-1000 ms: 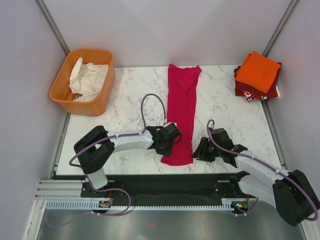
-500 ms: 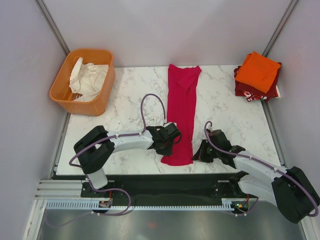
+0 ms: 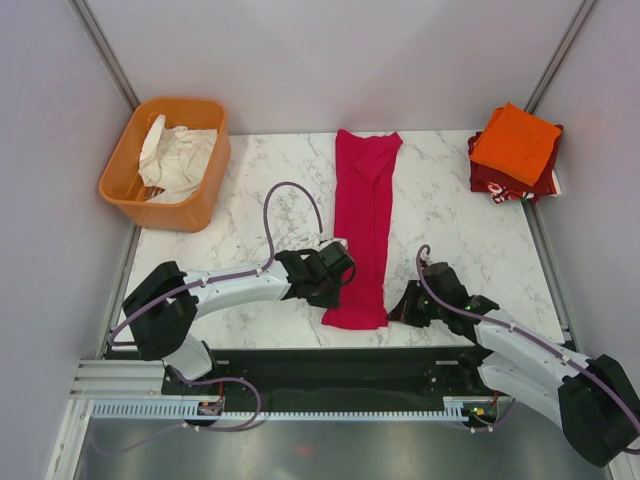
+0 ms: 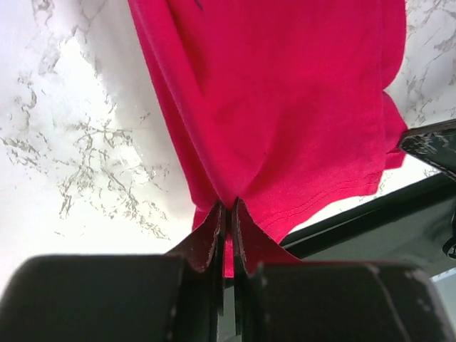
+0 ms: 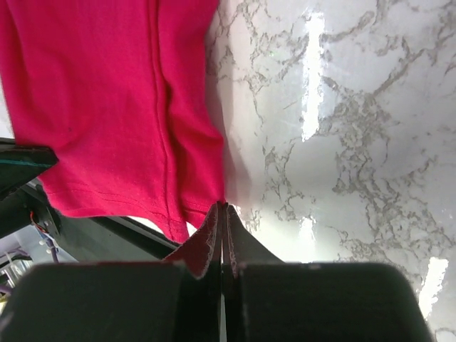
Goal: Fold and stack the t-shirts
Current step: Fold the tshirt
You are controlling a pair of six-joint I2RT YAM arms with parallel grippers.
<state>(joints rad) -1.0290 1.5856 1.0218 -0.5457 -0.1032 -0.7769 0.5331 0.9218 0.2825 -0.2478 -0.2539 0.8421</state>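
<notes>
The magenta-pink t-shirt (image 3: 362, 215) lies folded into a long narrow strip down the middle of the table, its near end at the front edge. My left gripper (image 3: 337, 286) is shut on the left side of that near end; in the left wrist view (image 4: 228, 208) fabric (image 4: 285, 107) runs between the jaws. My right gripper (image 3: 397, 308) is shut at the shirt's right near corner; in the right wrist view (image 5: 224, 206) the jaws pinch the very edge of the fabric (image 5: 107, 107). The bright orange t-shirt (image 3: 516, 142) lies folded on the dark red one (image 3: 492, 180) at the back right.
An orange plastic basket (image 3: 190, 212) holding white cloth (image 3: 175, 155) stands at the back left. The marble table (image 3: 250, 200) ends at a black front rail (image 3: 330, 362) just below the shirt's near end. Grey walls enclose the table.
The left arm's elbow swung left and its gripper shifted slightly left, still on the shirt. The right gripper moved a little toward the near edge. The shirt's near end barely shifted.
</notes>
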